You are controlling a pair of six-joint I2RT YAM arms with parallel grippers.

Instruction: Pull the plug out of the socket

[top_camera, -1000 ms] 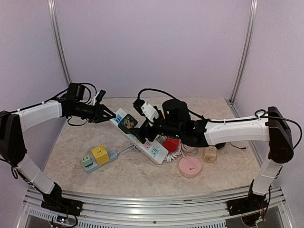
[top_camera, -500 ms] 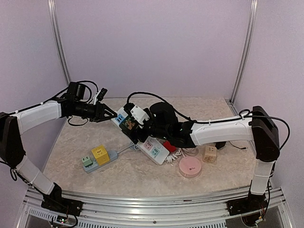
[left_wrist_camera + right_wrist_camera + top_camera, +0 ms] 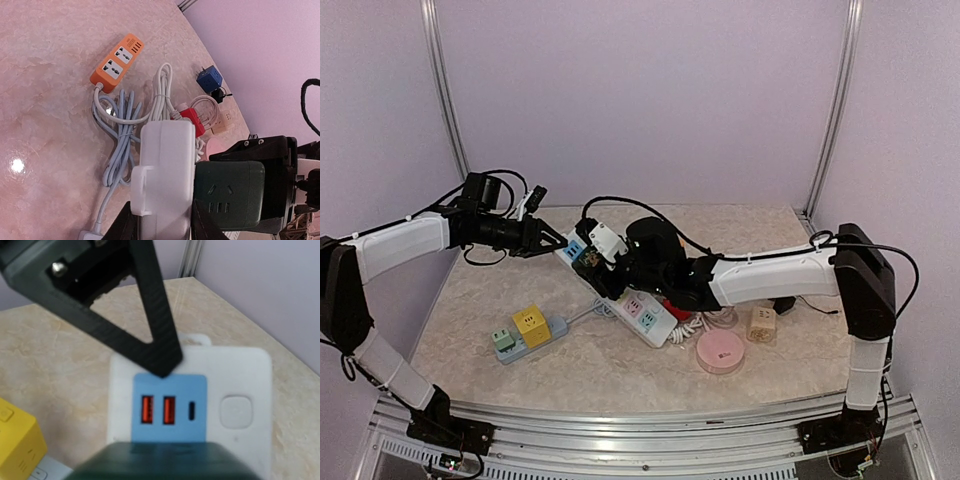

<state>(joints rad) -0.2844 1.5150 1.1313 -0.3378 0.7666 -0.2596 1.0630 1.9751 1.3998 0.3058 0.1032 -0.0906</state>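
- Left wrist view puts the white power strip between the two fingers of the left gripper, which pinch its near end from both sides
- The plug, a dark green block, sits seated in the strip's face just beside that pinched end; in the top view this is a little left of the middle of the table
- The right gripper is at the plug: in the left wrist view its black frame stands along the plug's far side, and in the right wrist view the plug fills the bottom edge, blurred and very close
- Whether the right jaws are pressed onto the plug or stand a little off it I cannot tell, as no view shows both contact faces
- Step in hand, as I judge it: taking hold of the plug, with the strip already braced by the other arm; the pull is not yet done, since the plug looks fully seated
- The next move calls for a firm squeeze on the plug's two sides, then a straight draw away from the strip's face, along the pins, while the left pinch keeps the strip from following
- A tilted pull would likely bind the pins or drag the strip out of the left pinch
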